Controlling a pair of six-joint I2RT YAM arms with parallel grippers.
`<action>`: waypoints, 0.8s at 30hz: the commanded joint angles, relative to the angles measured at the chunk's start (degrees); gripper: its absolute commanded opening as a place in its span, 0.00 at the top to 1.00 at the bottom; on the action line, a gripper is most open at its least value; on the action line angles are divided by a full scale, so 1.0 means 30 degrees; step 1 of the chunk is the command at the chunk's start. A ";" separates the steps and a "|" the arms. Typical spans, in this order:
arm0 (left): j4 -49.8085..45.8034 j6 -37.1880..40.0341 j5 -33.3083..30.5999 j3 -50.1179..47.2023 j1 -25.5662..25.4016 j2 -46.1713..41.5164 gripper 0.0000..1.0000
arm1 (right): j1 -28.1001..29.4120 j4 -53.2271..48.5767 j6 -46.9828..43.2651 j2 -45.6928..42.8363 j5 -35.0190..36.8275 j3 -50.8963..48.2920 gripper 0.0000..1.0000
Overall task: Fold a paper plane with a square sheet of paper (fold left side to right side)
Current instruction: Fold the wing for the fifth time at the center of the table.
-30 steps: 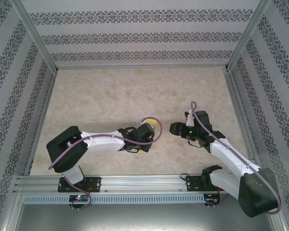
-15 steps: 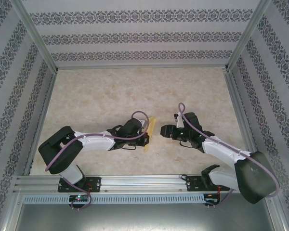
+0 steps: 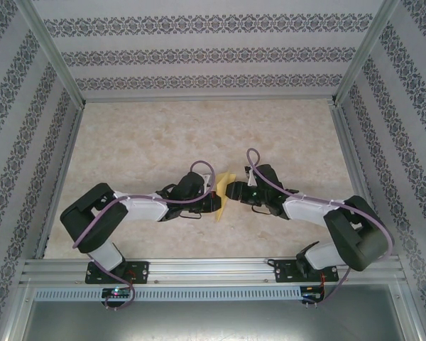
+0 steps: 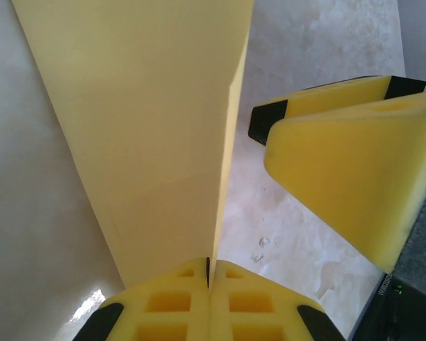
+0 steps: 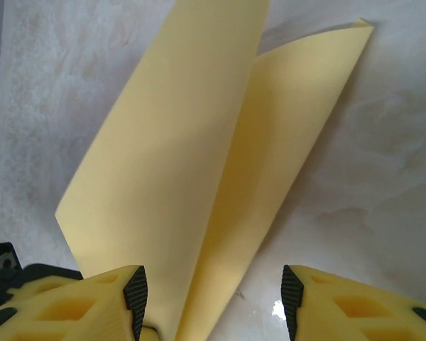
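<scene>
One sheet of paper (image 3: 223, 186), two arms, two hands, one surface (image 3: 163, 135).
The single yellow sheet is near the middle of the one marbled surface. Of the two arms, the left arm (image 3: 138, 207) comes in from 7 o'clock and the right arm (image 3: 312, 209) from 5 o'clock. Each carries one hand, the left hand (image 4: 209, 273) and the right hand (image 5: 213, 284). Each hand has two yellow fingers (image 4: 170, 302), four altogether.

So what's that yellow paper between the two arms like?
The sheet of paper is thin, plain and pale yellow. It is folded into two panels that meet along a sharp crease and splay slightly apart. It stands on edge over the marbled table, midway between the arms. The left gripper is shut on its lower end. The right gripper is just short of it with open jaws, not yet pinching.
</scene>
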 commanded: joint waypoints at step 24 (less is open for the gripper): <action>0.2481 -0.1348 0.1229 0.0184 0.0231 0.1949 0.93 | 0.0402 0.0051 0.1588 0.3289 0.0998 0.1697 0.48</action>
